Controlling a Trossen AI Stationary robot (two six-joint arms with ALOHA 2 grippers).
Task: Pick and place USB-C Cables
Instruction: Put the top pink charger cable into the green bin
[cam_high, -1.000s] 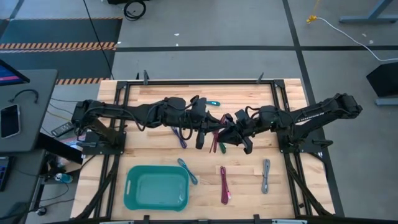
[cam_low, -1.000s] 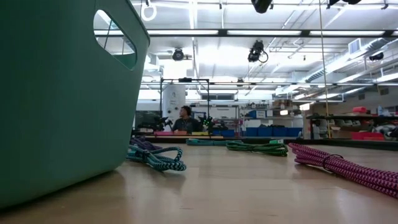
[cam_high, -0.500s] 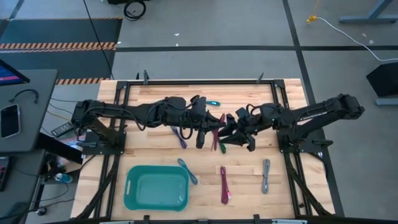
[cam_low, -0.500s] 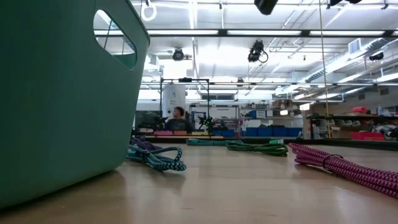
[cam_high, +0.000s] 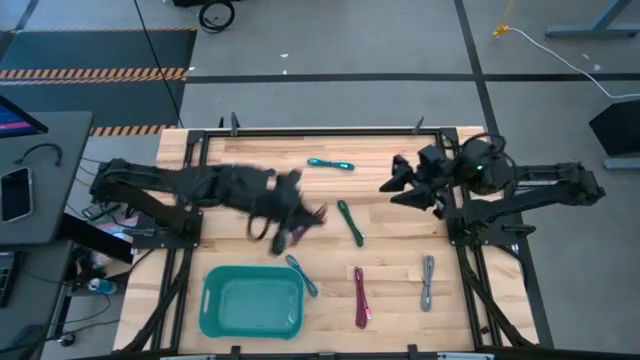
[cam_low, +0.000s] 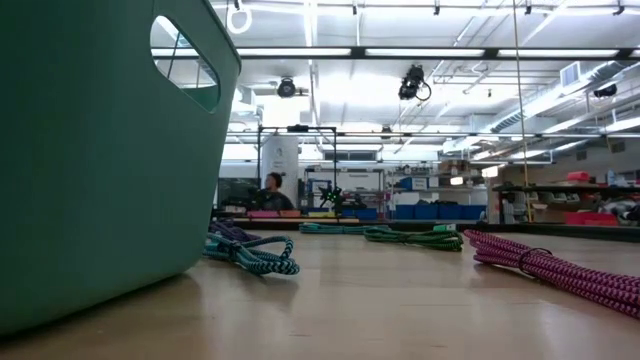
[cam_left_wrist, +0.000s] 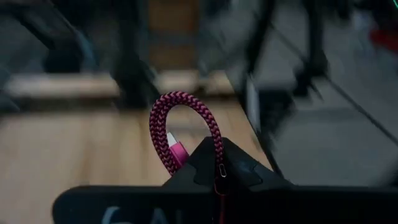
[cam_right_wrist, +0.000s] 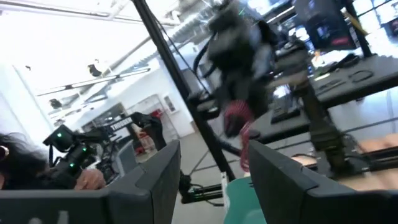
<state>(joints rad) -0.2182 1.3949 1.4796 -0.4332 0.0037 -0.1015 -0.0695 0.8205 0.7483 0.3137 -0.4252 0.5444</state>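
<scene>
One magenta cable (cam_left_wrist: 184, 138) is pinched in the left gripper (cam_high: 300, 222), fingers clamped tight on it; left wrist view shows its braided loop sticking up past the dark fingertips. In the high view that gripper sits centre-left of the frame over bare wood, above the teal bin (cam_high: 251, 303), arm blurred. Loose cables on the table in the high view: cyan cable (cam_high: 330, 164) upper centre, green cable (cam_high: 349, 221) at centre, purple cable (cam_high: 281, 234) mostly hidden under the left gripper, light blue cable (cam_high: 301, 274) just beside the bin's upper right corner, second magenta cable (cam_high: 360, 297) lower centre, grey cable (cam_high: 427, 282) lower right. All lie apart from one another. Right gripper (cam_high: 398, 186) is upper right of centre in the high view, raised near its arm base, fingers part open with nothing between them; right wrist view confirms the gap between the two fingers, looking out at the room with the left arm and its cable in the distance. Low view: bin wall fills the left of the frame, light blue cable next to it, magenta one at right, green one further back. A person sits far off behind the table (cam_high: 463, 303).
</scene>
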